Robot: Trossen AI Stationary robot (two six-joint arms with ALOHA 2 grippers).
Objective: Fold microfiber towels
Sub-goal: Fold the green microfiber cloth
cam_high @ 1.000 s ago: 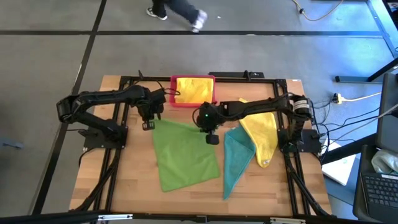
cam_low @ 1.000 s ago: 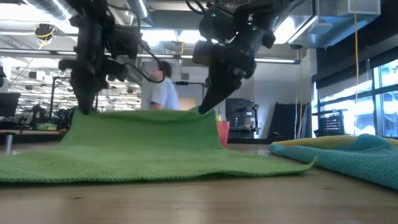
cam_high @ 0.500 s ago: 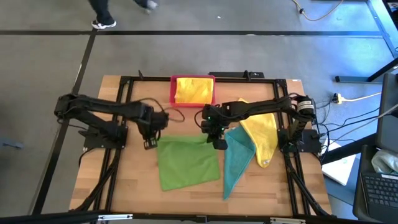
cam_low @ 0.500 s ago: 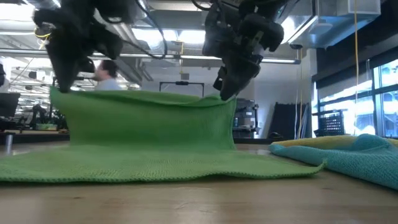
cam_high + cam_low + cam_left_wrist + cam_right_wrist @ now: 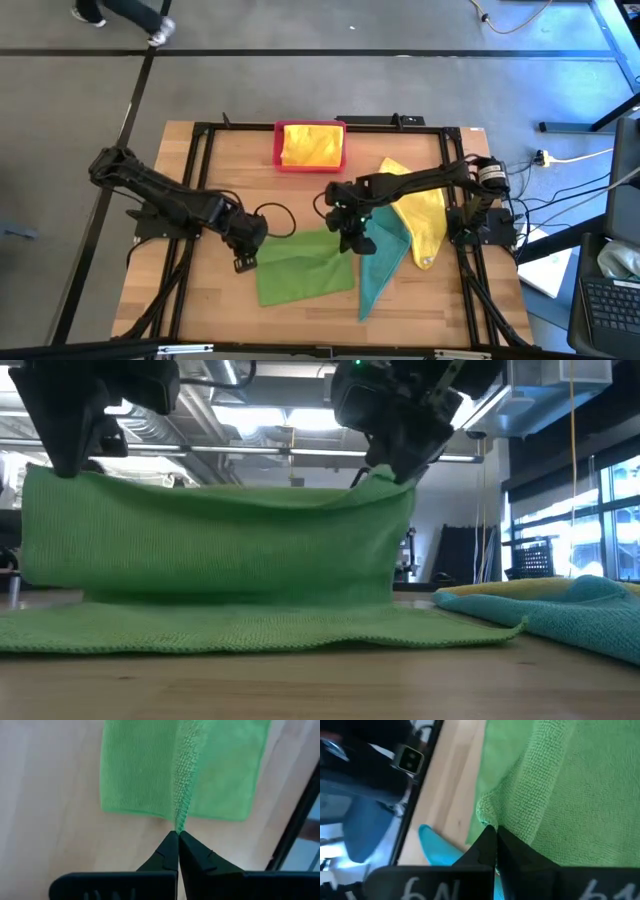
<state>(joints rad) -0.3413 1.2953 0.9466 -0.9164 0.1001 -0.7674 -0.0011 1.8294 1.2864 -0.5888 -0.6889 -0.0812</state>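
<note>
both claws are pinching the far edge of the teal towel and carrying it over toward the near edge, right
Not quite. It's the bright green towel both claws pinch, not the teal one. The high view shows the left claw and right claw at its raised edge; the teal towel lies flat beside it, untouched.

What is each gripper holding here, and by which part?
Both hold the bright green towel: the left gripper pinches one corner of its lifted edge, the right gripper the other corner.
</note>
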